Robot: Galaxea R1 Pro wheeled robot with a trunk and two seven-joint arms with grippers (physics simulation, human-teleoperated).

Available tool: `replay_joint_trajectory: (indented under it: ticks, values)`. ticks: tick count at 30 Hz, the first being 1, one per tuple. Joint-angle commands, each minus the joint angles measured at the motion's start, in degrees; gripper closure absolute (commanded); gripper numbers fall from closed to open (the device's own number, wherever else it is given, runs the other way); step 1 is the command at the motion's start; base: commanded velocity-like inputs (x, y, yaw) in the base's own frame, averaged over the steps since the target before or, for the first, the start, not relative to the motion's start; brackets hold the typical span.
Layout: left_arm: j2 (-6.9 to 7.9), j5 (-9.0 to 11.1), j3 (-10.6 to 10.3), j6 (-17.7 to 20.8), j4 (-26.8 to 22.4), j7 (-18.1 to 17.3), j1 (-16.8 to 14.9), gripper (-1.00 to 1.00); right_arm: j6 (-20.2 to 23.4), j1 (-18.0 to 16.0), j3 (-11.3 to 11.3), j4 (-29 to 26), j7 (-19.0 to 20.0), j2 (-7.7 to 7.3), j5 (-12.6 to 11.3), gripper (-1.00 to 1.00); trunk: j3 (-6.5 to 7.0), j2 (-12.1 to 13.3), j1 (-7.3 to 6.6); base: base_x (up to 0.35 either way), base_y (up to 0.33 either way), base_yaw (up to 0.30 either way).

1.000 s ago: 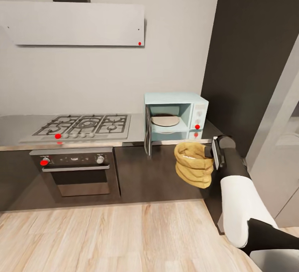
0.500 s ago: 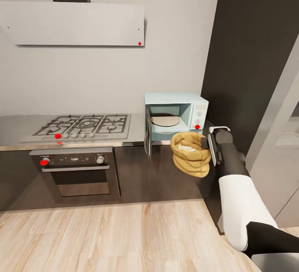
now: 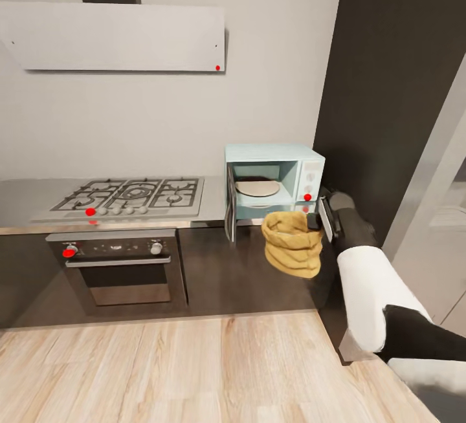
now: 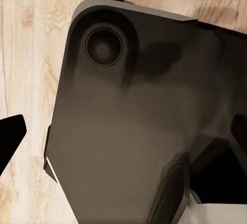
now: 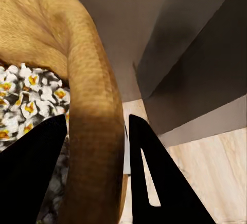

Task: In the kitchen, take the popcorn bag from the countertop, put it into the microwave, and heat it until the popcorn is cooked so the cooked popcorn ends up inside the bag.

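Note:
The tan-brown popcorn bag hangs in the air in front of the countertop's edge, just below the open microwave. My right gripper is shut on the bag's rolled rim from the right side. In the right wrist view the rim runs between the two black fingers, and whitish-yellow popcorn shows inside the bag. The microwave door is swung out to the left, and a round plate lies inside. The grey countertop carries the microwave. My left gripper stands open above my dark base.
A gas hob sits left of the microwave, with a built-in oven under it and a grey hood above. A tall dark cabinet rises close on the right. Light wood floor lies in front.
My right arm has lifted the bag up and slightly left, closer to the microwave's opening. The microwave and its door have not moved.

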Motion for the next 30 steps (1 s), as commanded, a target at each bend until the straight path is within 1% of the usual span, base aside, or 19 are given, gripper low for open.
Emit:
replay_joint_trajectory:
  ticks: [1, 2, 5, 7, 10, 11, 13, 15, 16, 21, 28, 30]
  values:
    - [-0.01, 0.22, 0.04, -0.10, -0.06, 0.05, 0.01, -1.00, 0.14, -3.56, -1.60, 3.96, -0.39, 0.05, -0.11, 1.00, -0.06, -0.03, 0.00, 0.000, 0.000, 0.000]
    - [-0.03, 0.22, 0.04, -0.10, -0.06, 0.04, 0.01, -1.00, 0.14, -4.76, -2.09, 5.33, -0.49, 0.05, -0.11, 1.00, -0.06, -0.03, 0.00, 0.000, 0.000, 0.000]
    - [-0.03, 0.22, 0.04, -0.10, -0.05, 0.03, 0.01, -1.00, 0.14, -7.04, -2.44, 7.31, -0.54, 0.05, -0.11, 1.00, -0.06, -0.03, 0.00, 0.000, 0.000, 0.000]
    - [-0.03, 0.22, 0.04, -0.10, -0.04, 0.01, 0.01, -1.00, 0.14, -8.88, -3.76, 8.99, -0.55, 0.05, -0.11, 1.00, -0.06, -0.03, 0.00, 0.000, 0.000, 0.000]
    - [-0.01, 0.22, 0.04, -0.10, -0.04, 0.01, 0.01, -1.00, 0.14, -10.38, -5.73, 9.95, -0.56, 0.06, -0.03, 1.00, -0.06, -0.03, 0.00, 0.000, 0.000, 0.000]
    - [-0.01, 0.22, 0.04, -0.10, -0.04, 0.02, 0.01, -1.00, 0.14, -10.42, -5.81, 9.84, -0.55, 0.12, -0.03, 1.00, -0.06, -0.03, 0.00, 0.000, 0.000, 0.000]
    - [-0.01, 0.22, 0.02, -0.10, -0.04, 0.01, 0.01, -1.00, 0.14, -10.43, -7.70, 9.51, -0.54, 0.52, -0.03, 1.00, -0.06, -0.03, 0.00, 0.000, 0.000, 0.000]
    - [-0.01, 0.22, -0.01, -0.10, -0.04, 0.00, 0.01, -1.00, 0.14, -10.43, -10.63, 9.31, -0.55, 0.75, -0.03, 1.00, -0.06, -0.03, 0.00, 0.000, 0.000, 0.000]
    - [-0.01, 0.22, -0.02, -0.10, -0.07, 0.01, 0.01, -1.00, 0.14, -10.43, -11.28, 9.27, -0.55, 0.80, 0.02, 1.00, -0.06, -0.03, 0.00, 0.000, 0.000, 0.000]
    - [-0.01, 0.22, -0.05, -0.10, -0.06, -0.01, 0.01, -1.00, 0.14, -10.42, -11.67, 9.17, -0.63, 0.83, 0.06, 1.00, -0.06, -0.03, 0.00, 0.000, 0.000, 0.000]
    - [-0.01, 0.22, -0.05, -0.10, -0.09, 0.00, 0.01, -1.00, 0.14, -10.43, -11.33, 9.07, -0.70, 0.76, 0.15, 1.00, -0.06, -0.03, 0.00, 0.000, 0.000, 0.000]
    - [-0.01, 0.22, -0.05, -0.10, -0.12, -0.01, 0.01, -1.00, 0.14, -10.41, -11.31, 8.22, -0.72, 0.75, 0.15, 1.00, -0.06, -0.03, 0.00, 0.000, 0.000, 0.000]
